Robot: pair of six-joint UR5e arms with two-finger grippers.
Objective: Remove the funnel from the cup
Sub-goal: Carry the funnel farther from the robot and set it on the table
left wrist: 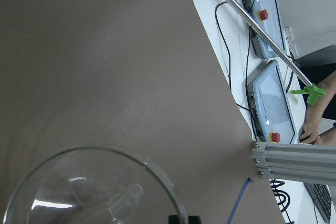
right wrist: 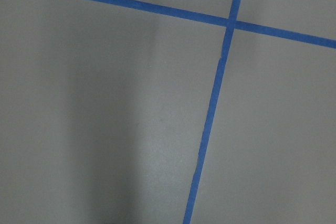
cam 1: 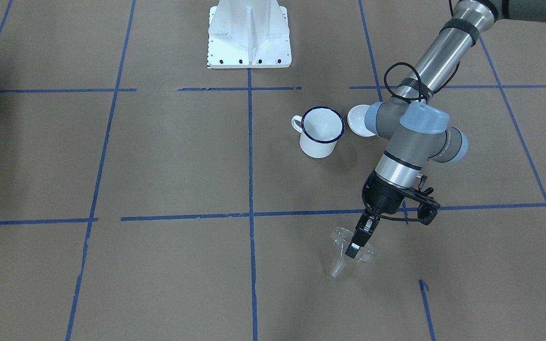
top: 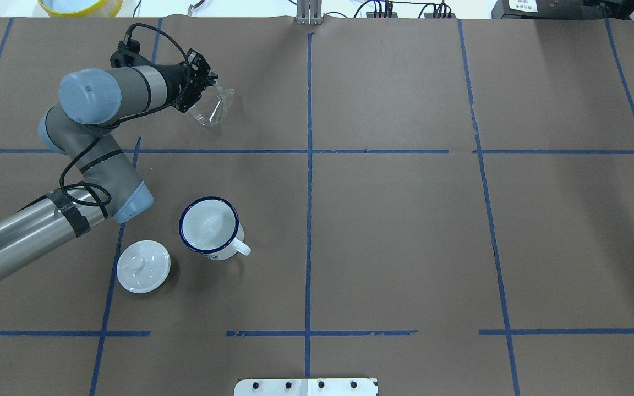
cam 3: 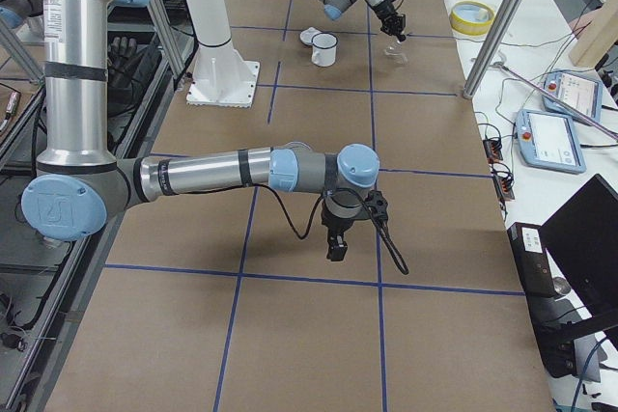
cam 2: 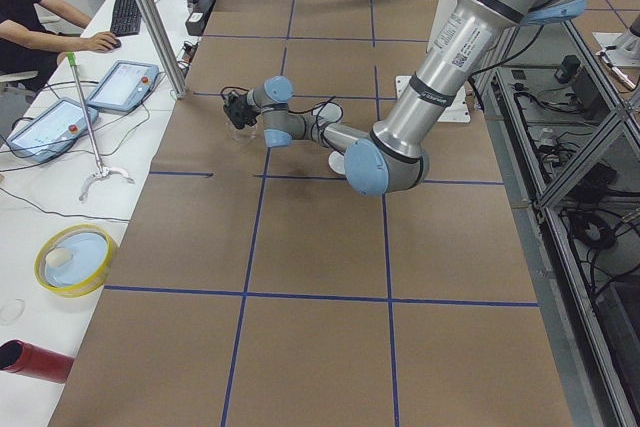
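My left gripper (cam 1: 354, 248) is shut on the rim of the clear funnel (cam 1: 341, 263). It holds the funnel tilted, spout down, low over the brown paper near the table's far edge. In the overhead view the gripper (top: 201, 92) and funnel (top: 213, 108) are far from the cup (top: 208, 225). The cup (cam 1: 323, 130) is a white mug with a dark blue rim; it stands upright and empty. The left wrist view shows the funnel's rim and spout (left wrist: 94, 192) from close by. My right gripper (cam 3: 335, 238) shows only in the exterior right view; I cannot tell whether it is open or shut.
A white domed lid (top: 142, 265) with a knob lies beside the cup, under my left forearm. The robot's white base (cam 1: 249, 35) stands at the table's near side. Past the far edge are an aluminium post (left wrist: 294, 161), control tablets (left wrist: 273, 103) and a yellow bowl (top: 80, 5).
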